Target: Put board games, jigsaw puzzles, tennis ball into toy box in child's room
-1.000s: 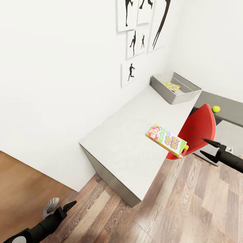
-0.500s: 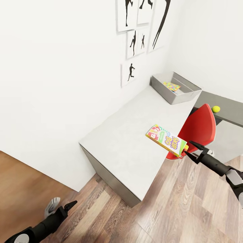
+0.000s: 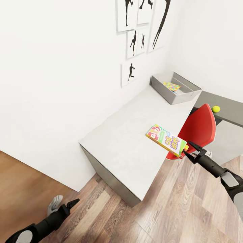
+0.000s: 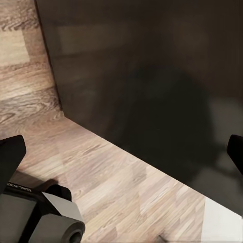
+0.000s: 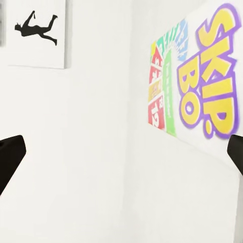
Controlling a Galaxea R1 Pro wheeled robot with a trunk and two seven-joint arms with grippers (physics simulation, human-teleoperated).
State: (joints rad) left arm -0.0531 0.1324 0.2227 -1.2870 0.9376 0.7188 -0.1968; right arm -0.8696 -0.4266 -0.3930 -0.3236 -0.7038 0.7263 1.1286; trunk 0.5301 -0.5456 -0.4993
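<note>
- The Skip-Bo board game [image 3: 166,140] lies flat on the desk [image 3: 128,141], with its near end poking out past the desk's edge, right by the red chair [image 3: 199,130]. That overhang is probably why the arm comes at it from the side.
- The right tool [image 3: 186,152] sits just off that overhanging end with its jaws spread apart and nothing between them. In the right wrist view the Skip-Bo lid [image 5: 202,86] lies off to the upper right, by the right finger, so it doesn't look lined up yet for a pinch on the box's end.
- The toy box [image 3: 175,87] stands at the far end of the desk near the wall, with one jigsaw puzzle [image 3: 171,86] lying inside.
- The tennis ball [image 3: 216,109] rests on a darker surface beyond the chair, well apart from the toy box.
- The left tool [image 3: 69,206] hangs low over the wood floor [image 3: 175,209] beside the desk's dark side panel, open and empty, looks parked out of the way.
</note>
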